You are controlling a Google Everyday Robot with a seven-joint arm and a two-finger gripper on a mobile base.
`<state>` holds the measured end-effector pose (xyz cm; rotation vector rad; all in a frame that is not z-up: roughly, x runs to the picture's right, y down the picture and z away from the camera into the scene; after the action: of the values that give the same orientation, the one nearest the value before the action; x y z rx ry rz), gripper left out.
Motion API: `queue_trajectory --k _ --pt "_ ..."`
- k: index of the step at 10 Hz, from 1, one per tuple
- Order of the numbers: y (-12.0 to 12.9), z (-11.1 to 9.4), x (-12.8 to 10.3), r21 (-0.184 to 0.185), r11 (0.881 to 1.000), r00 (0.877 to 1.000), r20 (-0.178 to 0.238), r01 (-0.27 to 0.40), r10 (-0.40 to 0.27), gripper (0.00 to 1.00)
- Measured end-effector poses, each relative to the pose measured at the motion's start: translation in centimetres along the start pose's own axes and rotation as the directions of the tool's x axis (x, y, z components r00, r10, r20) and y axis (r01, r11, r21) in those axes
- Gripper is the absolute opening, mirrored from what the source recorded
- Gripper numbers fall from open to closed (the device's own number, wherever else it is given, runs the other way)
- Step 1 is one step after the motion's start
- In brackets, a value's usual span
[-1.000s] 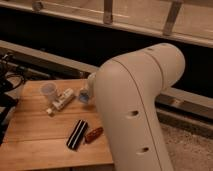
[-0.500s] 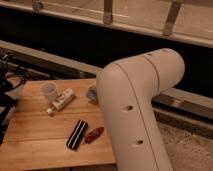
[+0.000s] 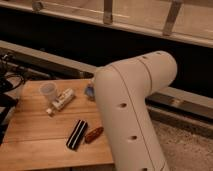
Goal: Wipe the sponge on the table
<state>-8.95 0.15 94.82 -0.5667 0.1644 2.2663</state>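
A big white robot arm (image 3: 131, 112) fills the right side of what I see. It bends over the right part of the wooden desk (image 3: 40, 137). The gripper is mostly out of sight, somewhere behind the fat arm, and it is shut, but I cannot tell if it holds anything.

The gripper's tip is a small, pale blue lump. It hangs over the far side of the desk, right at the edge of the arm. Only a little bit of it peeks out; the arm hides the rest.

Left of the gripper stands a clear cup (image 3: 47, 90). Just beside the cup a small white bottle (image 3: 61, 101) lies on its side. Nearer to me lies a black-and-white striped block (image 3: 76, 134), and a little reddish-brown thing (image 3: 93, 134) lies just to its right.
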Motion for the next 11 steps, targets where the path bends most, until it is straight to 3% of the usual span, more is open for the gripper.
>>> queue_trajectory --k 3,6,8,11 --pt "1.1 0.6 -0.8 -0.002 0.999 0.999 -0.001 0.038 -0.038 0.00" --pt "4.1 1.9 0.1 -0.024 0.998 0.998 -0.011 0.064 -0.064 0.00" --pt "4.8 2.0 0.6 -0.032 0.994 0.995 -0.020 0.101 -0.101 0.00" --pt "5.3 1.8 1.0 -0.049 0.991 0.992 -0.026 0.121 -0.122 0.22"
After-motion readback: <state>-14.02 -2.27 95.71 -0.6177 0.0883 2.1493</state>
